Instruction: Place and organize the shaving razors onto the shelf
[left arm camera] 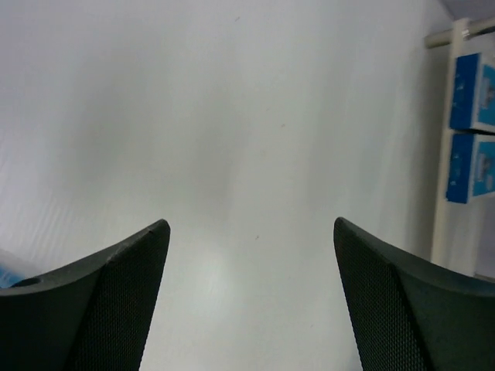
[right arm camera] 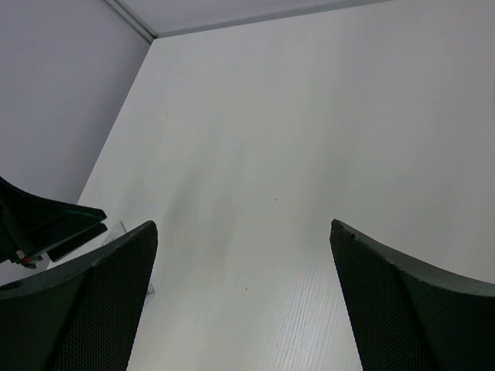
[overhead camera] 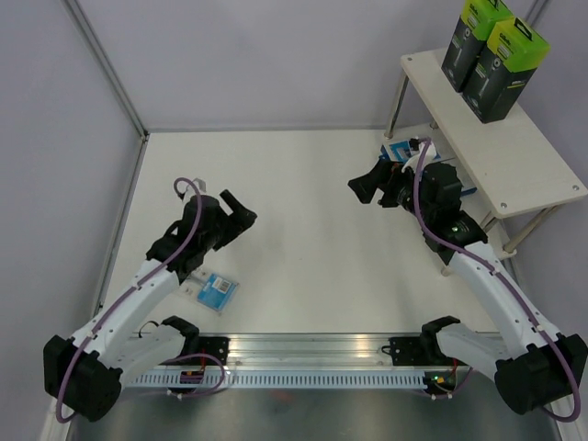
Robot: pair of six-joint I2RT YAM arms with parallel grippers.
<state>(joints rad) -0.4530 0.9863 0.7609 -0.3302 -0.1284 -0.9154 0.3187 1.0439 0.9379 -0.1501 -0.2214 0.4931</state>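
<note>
The shelf (overhead camera: 524, 156) is standing at the far right of the white table (overhead camera: 303, 239), just behind the right gripper (overhead camera: 364, 186) and well apart from the left gripper (overhead camera: 241, 211). Two tall black boxes with lime-green tops (overhead camera: 473, 41) (overhead camera: 505, 73) are standing upright, side by side and touching, at the far end of its upper board, well above and beyond the right gripper. Two flat blue-and-white boxes (left arm camera: 473, 91) (left arm camera: 470, 166) are sitting next to each other on the lower board; from above the right arm is covering most of them, and the left wrist view is cutting them off at its right edge. The small clear blister pack (overhead camera: 219, 291) with blue card is lying flat on the table just beside the left arm, behind that gripper and nearer the bases.

Both grippers are hovering over bare table, facing each other across its middle. Each is showing its fingers spread wide with nothing between them.

Print on the green tops, black sides and blue faces is showing only as pale marks, too small to read. The far legs of the shelf are running out of view
</note>
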